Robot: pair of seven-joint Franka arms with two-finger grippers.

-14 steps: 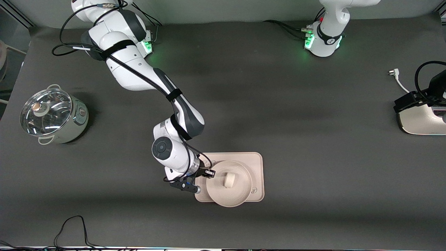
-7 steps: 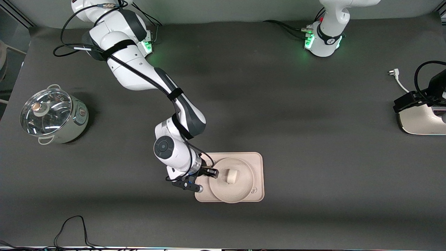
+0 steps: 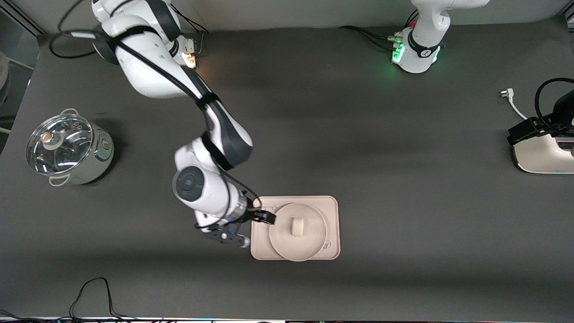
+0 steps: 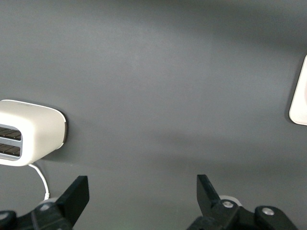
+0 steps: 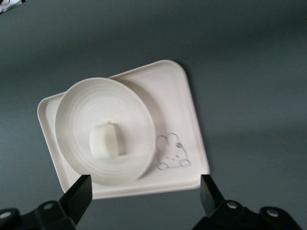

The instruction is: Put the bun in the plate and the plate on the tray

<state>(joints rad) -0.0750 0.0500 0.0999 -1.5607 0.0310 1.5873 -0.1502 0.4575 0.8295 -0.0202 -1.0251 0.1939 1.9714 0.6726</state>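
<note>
The bun (image 3: 296,226) lies in the middle of the round plate (image 3: 309,244), and the plate rests on the rectangular tray (image 3: 329,208). My right gripper (image 3: 263,217) is open and empty. It hovers at the tray's edge toward the right arm's end, apart from the plate's rim. The right wrist view shows the bun (image 5: 105,140) in the plate (image 5: 129,110) on the tray (image 5: 170,93), with the rabbit print beside the plate and my right gripper (image 5: 145,184) above the table just off the tray. My left gripper (image 4: 142,183) is open and empty over bare table; the left arm waits.
A pot with a glass lid (image 3: 67,148) stands at the right arm's end. A white appliance (image 3: 545,154) with a black part over it sits at the left arm's end, also in the left wrist view (image 4: 29,129). A white plug (image 3: 509,95) lies beside it.
The plate with the bun moved a little farther onto the tray and settled there. My right gripper let go of the plate's rim and drew back toward the right arm's end.
</note>
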